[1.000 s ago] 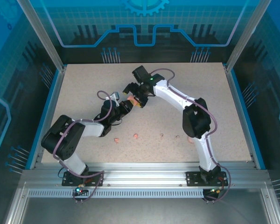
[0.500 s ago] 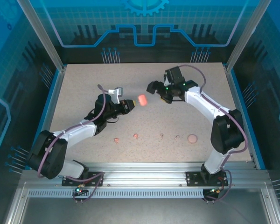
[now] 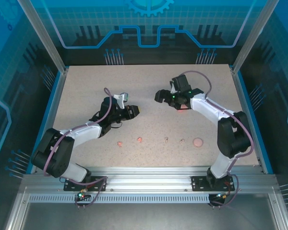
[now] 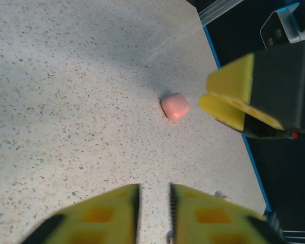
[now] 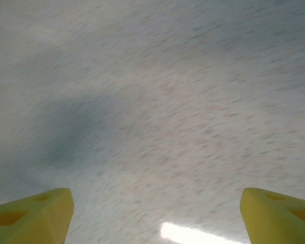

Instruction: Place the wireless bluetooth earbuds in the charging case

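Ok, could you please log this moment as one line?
left gripper slightly open, empty | right gripper wide open, empty | case loose on table | earbuds on table, not inserted

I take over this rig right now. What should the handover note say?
The empty left pincer shows a narrow gap; the empty right pincer is wide open.
The charging case lies on the table near the right pincer, ungripped.
The first earbud and second earbud lie loose toward the near edge.
Done: nothing inserted. Left: both go into the case.
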Available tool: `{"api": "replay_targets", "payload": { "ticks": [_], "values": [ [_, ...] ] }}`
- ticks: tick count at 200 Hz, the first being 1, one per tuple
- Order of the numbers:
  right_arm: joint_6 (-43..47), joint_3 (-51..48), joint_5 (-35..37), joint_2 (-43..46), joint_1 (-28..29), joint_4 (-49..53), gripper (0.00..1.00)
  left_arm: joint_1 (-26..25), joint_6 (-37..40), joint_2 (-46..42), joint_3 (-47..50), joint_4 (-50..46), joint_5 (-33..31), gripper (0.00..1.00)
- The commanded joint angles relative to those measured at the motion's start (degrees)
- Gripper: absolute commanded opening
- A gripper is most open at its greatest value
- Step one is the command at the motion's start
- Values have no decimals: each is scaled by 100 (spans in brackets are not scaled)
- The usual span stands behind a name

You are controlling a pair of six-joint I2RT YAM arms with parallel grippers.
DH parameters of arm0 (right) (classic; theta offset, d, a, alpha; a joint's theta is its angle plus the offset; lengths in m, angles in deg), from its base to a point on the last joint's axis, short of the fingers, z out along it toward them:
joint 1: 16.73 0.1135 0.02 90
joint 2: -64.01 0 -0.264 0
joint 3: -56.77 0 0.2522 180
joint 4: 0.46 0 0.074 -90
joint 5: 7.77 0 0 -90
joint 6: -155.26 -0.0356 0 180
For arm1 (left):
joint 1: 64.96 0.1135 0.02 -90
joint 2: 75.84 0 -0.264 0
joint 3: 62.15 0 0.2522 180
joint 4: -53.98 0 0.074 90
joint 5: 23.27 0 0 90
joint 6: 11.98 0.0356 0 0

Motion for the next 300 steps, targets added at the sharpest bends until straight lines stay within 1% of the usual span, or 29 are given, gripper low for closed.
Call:
{"api": "replay_targets", "payload": {
  "ticks": [1,16,31,49,55,58,88,136,160,196,218,222,238,250,266,284,300],
  "values": [
    [-271,607,1042,-498,-468,1003,87,31,-187,81,-64,81,-197,48],
    [-392,674,1060,-734,-778,1215,88,32,-227,29,-127,-66,-199,62],
    [-540,644,1041,-868,-1051,1316,88,22,-231,-67,-141,-151,-259,78],
    [-549,650,1078,-958,-1229,1317,88,24,-166,-152,-199,-345,-348,92],
    [-500,711,1110,-1008,-1253,1375,88,22,-145,-163,-244,-408,-349,97],
    [-460,747,1111,-1041,-1266,1402,88,22,-136,-167,-257,-443,-361,98],
    [-298,1188,1039,-1432,-1306,1638,88,22,-98,-94,-473,-662,-344,99],
    [-709,1547,523,-1953,-1171,1778,86,22,-122,61,-687,-713,-331,99],
    [-790,1676,263,-2153,-1002,1603,85,22,-172,120,-708,-633,-331,99],
    [-311,2371,-158,-2565,-612,1458,82,22,-261,201,-708,-550,-341,99],
    [143,2855,-215,-2744,-325,1584,82,22,-328,203,-675,-472,-388,99],
    [201,2927,-182,-2754,-274,1636,82,22,-342,206,-683,-460,-394,99],
    [215,3183,314,-2743,-140,2019,83,22,-381,226,-686,-457,-412,99],
    [-1,3147,702,-2593,-59,2180,84,22,-432,228,-691,-471,-455,99],
    [-489,2907,1292,-2261,42,2341,86,22,-519,206,-673,-457,-565,99],
    [-1311,2661,1988,-1896,123,2727,87,23,-616,144,-651,-471,-767,99],
    [-2087,2543,2272,-1748,99,3190,88,22,-721,55,-624,-534,-1062,99]
  ]
}}
